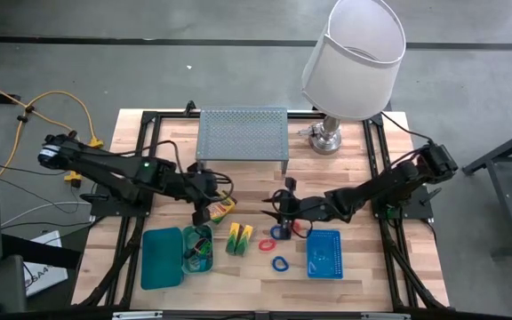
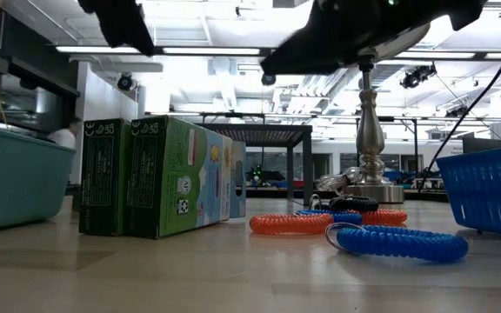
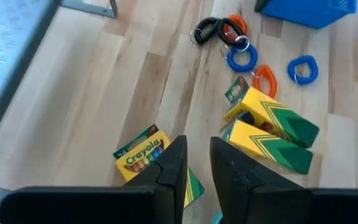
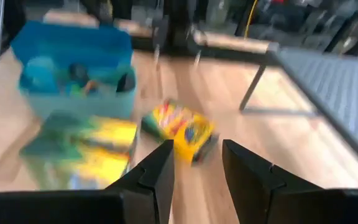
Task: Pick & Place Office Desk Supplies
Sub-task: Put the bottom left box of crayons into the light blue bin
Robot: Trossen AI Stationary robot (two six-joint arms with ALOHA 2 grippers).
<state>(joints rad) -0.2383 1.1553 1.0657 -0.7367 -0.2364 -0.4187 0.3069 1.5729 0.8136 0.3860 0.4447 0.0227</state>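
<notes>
Yellow-green, the small crayon box (image 1: 221, 210) is seen lying flat on the wooden desk (image 1: 256, 280), just under and ahead of the left gripper (image 1: 204, 213), whose jaws are held narrowly apart with nothing between them. Two upright crayon boxes (image 1: 239, 237) are placed near the desk's middle, beside the teal tray (image 1: 197, 249). The right gripper (image 1: 280, 212) is held above the band loops (image 1: 282, 233), jaws spread and unladen, close to the blue mesh basket (image 1: 325, 253).

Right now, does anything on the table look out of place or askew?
One Crayola crayon box lies flat and skewed near the left gripper, apart from the two crayon boxes standing together. Nothing looks spilled or damaged.
</notes>
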